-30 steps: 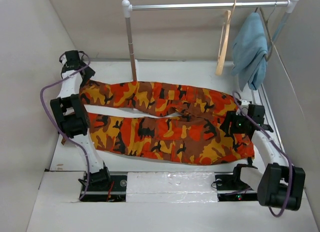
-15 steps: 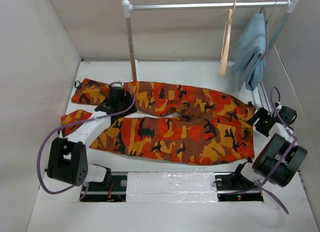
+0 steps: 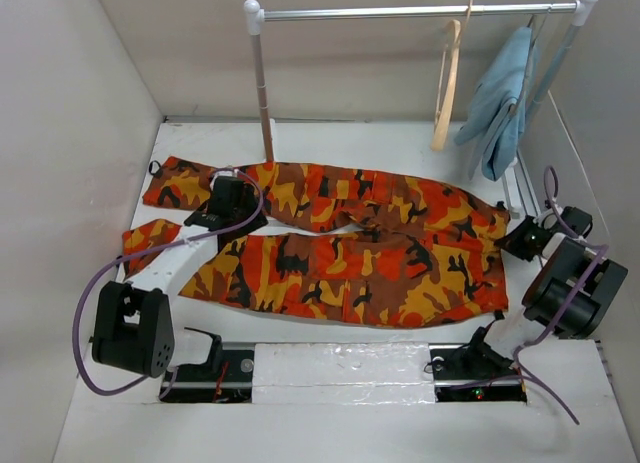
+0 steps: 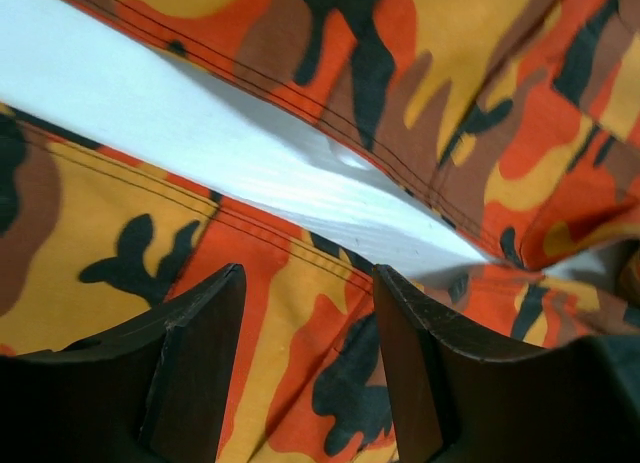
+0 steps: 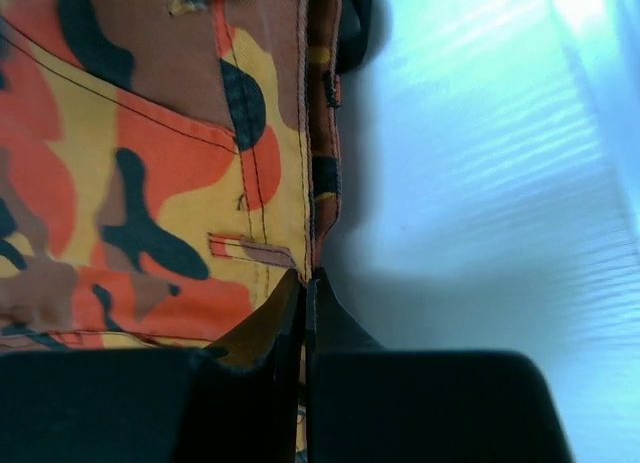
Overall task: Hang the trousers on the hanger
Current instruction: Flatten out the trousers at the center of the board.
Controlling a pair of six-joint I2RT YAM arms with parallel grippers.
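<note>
The camouflage trousers lie flat on the white table, waist to the right and legs to the left. My left gripper hovers over the legs about midway along them. In the left wrist view it is open above the nearer leg, with nothing between its fingers. My right gripper sits at the waistband's right edge. In the right wrist view it is shut, pinching the waistband seam of the trousers. The tan wooden hanger hangs on the rail at the back.
A metal rail on a post spans the back. A light-blue cloth on a thin dark hanger hangs at its right end. Walls close in on the left and right. A metal track runs along the right side.
My right gripper has swung from over the waist to its right edge and shut there. The left arm moved in from the far left to the legs. The blue cloth sways.
</note>
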